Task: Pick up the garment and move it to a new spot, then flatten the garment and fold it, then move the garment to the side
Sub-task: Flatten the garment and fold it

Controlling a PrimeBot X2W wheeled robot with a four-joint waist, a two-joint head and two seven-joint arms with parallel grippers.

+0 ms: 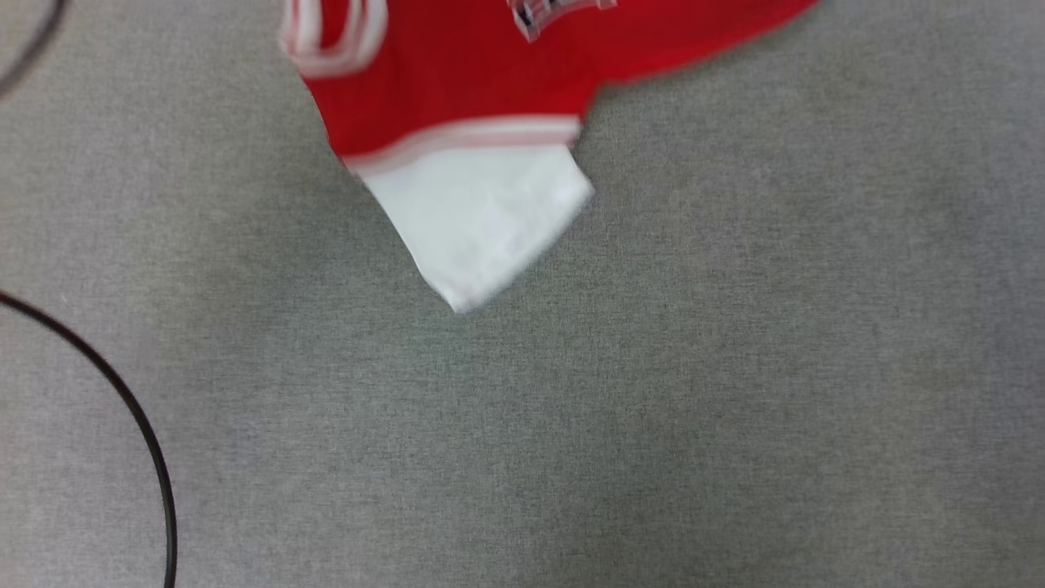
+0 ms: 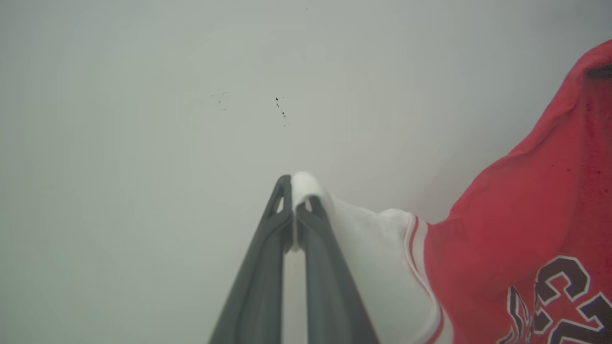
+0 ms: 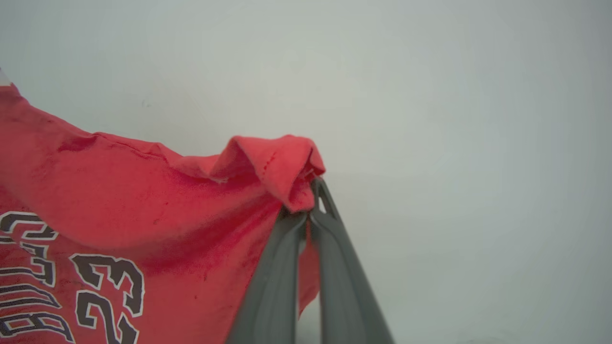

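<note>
The garment (image 1: 457,82) is held spread between the arms, with a white sleeve edge clamped in the left gripper (image 2: 292,205) and a red fold in the right gripper (image 3: 311,210). It seemingly hangs clear of the grey surface (image 1: 653,425).

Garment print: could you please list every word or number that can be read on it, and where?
"23": black white-edged digits on the red garment, right wrist view.
"CH": letters, left wrist view; the word's rest is cut off.
Head view's print: too blurred to read.
</note>
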